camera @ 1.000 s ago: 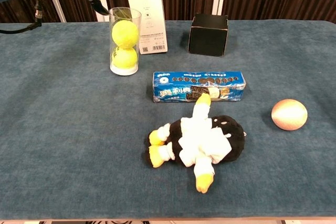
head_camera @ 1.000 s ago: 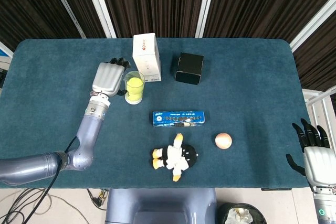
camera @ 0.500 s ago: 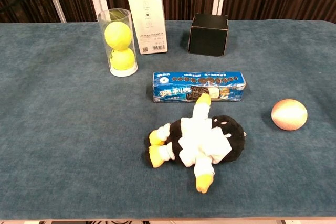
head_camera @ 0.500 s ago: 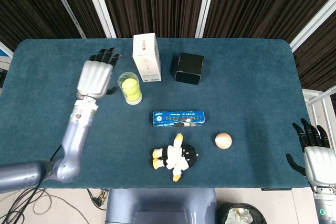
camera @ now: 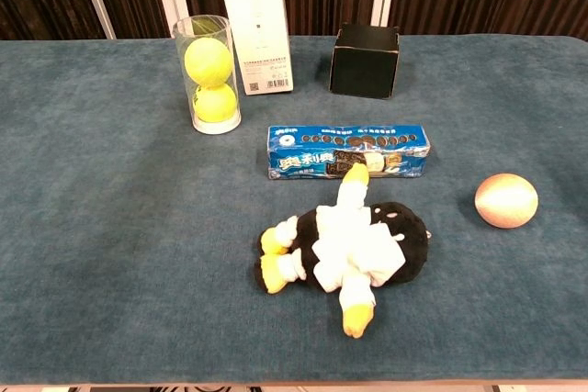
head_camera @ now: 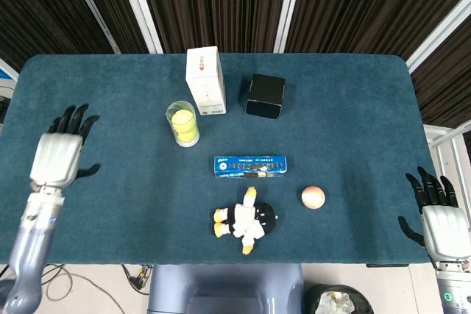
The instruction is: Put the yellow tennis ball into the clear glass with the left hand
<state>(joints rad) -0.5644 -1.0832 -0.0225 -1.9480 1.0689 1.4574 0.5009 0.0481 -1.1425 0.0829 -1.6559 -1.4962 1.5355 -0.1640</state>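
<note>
The clear glass (head_camera: 183,123) (camera: 210,74) stands upright on the blue table, left of centre. Two yellow tennis balls sit stacked inside it, the upper one (camera: 209,61) on the lower one (camera: 216,102). My left hand (head_camera: 58,157) hovers far to the left of the glass over the table's left side, fingers spread and holding nothing. My right hand (head_camera: 440,215) stays open beyond the table's front right corner. Neither hand shows in the chest view.
A white carton (head_camera: 206,79) stands just behind the glass, a black box (head_camera: 265,95) to its right. A blue cookie pack (head_camera: 250,165), a plush penguin (head_camera: 243,219) and a peach-coloured ball (head_camera: 313,197) lie nearer the front.
My left hand has drawn away from beside the glass, moving far left and toward the front. The glass with its two balls has tipped left to stand upright. The right hand has barely moved.
</note>
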